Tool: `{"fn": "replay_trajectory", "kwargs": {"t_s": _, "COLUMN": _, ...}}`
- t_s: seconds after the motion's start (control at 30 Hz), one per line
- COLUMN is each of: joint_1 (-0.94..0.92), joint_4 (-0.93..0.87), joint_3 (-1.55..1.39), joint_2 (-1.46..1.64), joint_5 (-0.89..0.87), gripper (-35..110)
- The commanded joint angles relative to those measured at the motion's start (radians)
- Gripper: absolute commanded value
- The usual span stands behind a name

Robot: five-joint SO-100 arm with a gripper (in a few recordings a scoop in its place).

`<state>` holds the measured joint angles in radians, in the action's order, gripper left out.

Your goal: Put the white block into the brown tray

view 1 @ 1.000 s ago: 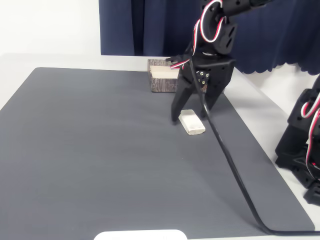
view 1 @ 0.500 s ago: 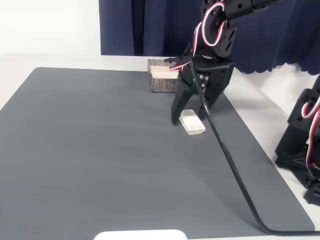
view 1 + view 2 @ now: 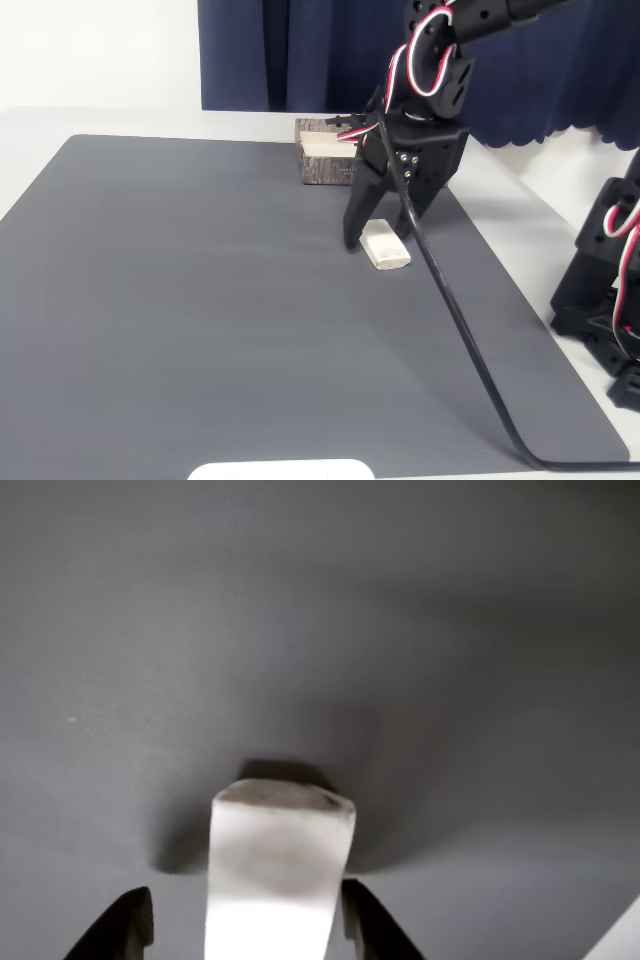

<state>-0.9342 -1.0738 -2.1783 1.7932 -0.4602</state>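
Observation:
The white block lies flat on the dark mat, right of centre. My black gripper stands over it, open, one finger on each side of the block's far end. In the wrist view the white block runs up from the bottom edge between the fingertips. The left tip stands apart from it and the right tip sits close against its side. The brown tray sits behind the gripper at the mat's far edge, its cream inside partly hidden by the arm.
The dark grey mat covers most of the white table. A black cable runs from the gripper down to the mat's front right corner. A dark blue curtain hangs behind the table.
The wrist has shifted very slightly; the fingers stay on either side of the block, which has not moved.

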Motion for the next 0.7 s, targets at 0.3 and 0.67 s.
{"fn": "replay_trajectory", "kwargs": {"t_s": 0.3, "joint_1": -0.011, "joint_4": 0.029, "joint_3": 0.003, "joint_2": 0.026, "joint_5": 0.018, "gripper": 41}}
{"fn": "replay_trajectory", "kwargs": {"t_s": 0.67, "joint_1": -0.008, "joint_4": 0.054, "joint_3": -0.021, "joint_2": 0.018, "joint_5": 0.018, "gripper": 42}}
